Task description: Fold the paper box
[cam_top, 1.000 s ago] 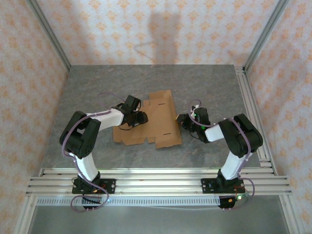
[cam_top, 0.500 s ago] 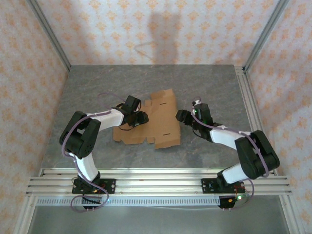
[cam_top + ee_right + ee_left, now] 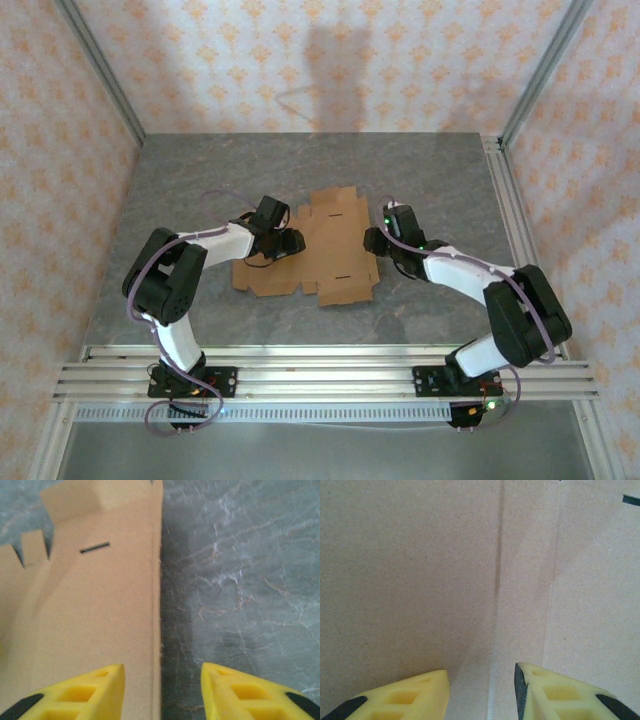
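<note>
The paper box (image 3: 325,250) is a brown die-cut cardboard sheet lying mostly flat on the grey table, with flaps and a small slot (image 3: 94,547) showing. My left gripper (image 3: 290,242) rests over the sheet's left half; its yellow fingers (image 3: 410,697) stand open above a crease line (image 3: 497,570). My right gripper (image 3: 372,242) is at the sheet's right edge (image 3: 159,605). It is open and straddles that edge, one finger (image 3: 85,692) over the cardboard and the other over bare table.
The grey marbled tabletop (image 3: 430,190) surrounds the sheet. Aluminium rails run along the near edge (image 3: 320,365) and the right side (image 3: 515,230). Patterned walls close in the back and both sides.
The right arm has raised and turned its gripper at the sheet's right edge. The raised far-right flap has dropped flatter. The left arm has stayed put.
</note>
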Robot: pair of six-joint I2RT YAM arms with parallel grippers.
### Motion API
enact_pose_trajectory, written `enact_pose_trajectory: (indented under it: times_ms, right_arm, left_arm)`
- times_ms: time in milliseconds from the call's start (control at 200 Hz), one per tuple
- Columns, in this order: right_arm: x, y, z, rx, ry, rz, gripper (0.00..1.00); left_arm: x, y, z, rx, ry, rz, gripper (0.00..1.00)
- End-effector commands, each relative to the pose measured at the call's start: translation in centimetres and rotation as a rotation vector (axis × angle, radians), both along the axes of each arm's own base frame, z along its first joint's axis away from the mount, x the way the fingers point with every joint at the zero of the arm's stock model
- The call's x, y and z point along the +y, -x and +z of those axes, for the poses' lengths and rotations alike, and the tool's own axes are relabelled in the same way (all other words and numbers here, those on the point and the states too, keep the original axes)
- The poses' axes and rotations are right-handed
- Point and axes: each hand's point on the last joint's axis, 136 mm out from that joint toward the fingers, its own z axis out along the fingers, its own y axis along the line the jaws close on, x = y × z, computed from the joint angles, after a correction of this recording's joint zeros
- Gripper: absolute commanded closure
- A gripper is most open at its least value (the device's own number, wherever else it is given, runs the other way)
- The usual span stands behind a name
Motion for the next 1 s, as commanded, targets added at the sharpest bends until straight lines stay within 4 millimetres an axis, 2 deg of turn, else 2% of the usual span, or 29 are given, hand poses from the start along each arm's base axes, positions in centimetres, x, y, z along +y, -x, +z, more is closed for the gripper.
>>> enact_pose_trajectory:
  times_ms: [0, 165, 425, 616, 821, 866, 961, 996]
  right_arm:
    - [0.3, 0.2, -1.1, 0.037, 0.025, 0.005, 0.59]
    - [1.0, 0.3, -2.3, 0.055, 0.003, 0.012, 0.64]
    - [1.1, 0.6, -3.5, 0.075, 0.008, 0.023, 0.81]
    - [1.2, 0.7, -3.8, 0.076, 0.002, 0.028, 0.78]
    - [1.2, 1.0, -3.8, 0.067, -0.016, 0.027, 0.8]
    - [1.2, 1.0, -3.7, 0.067, -0.017, 0.028, 0.83]
    - [1.2, 0.9, -3.6, 0.062, -0.016, 0.028, 0.99]
    - [1.2, 0.9, -3.7, 0.064, -0.014, 0.03, 1.0]
  left_arm:
    - [0.2, 2.0, -2.5, 0.09, -0.038, -0.027, 0.59]
    - [0.2, 2.1, -2.6, 0.093, -0.037, -0.024, 0.59]
    - [0.2, 2.1, -2.5, 0.091, -0.039, -0.025, 0.59]
    - [0.3, 2.2, -2.5, 0.091, -0.039, -0.025, 0.58]
    - [0.3, 2.2, -2.5, 0.091, -0.038, -0.024, 0.58]
    - [0.3, 2.2, -2.6, 0.092, -0.037, -0.024, 0.59]
    - [0.2, 2.1, -2.4, 0.088, -0.035, -0.024, 0.58]
    - [0.2, 2.1, -2.3, 0.087, -0.035, -0.026, 0.58]
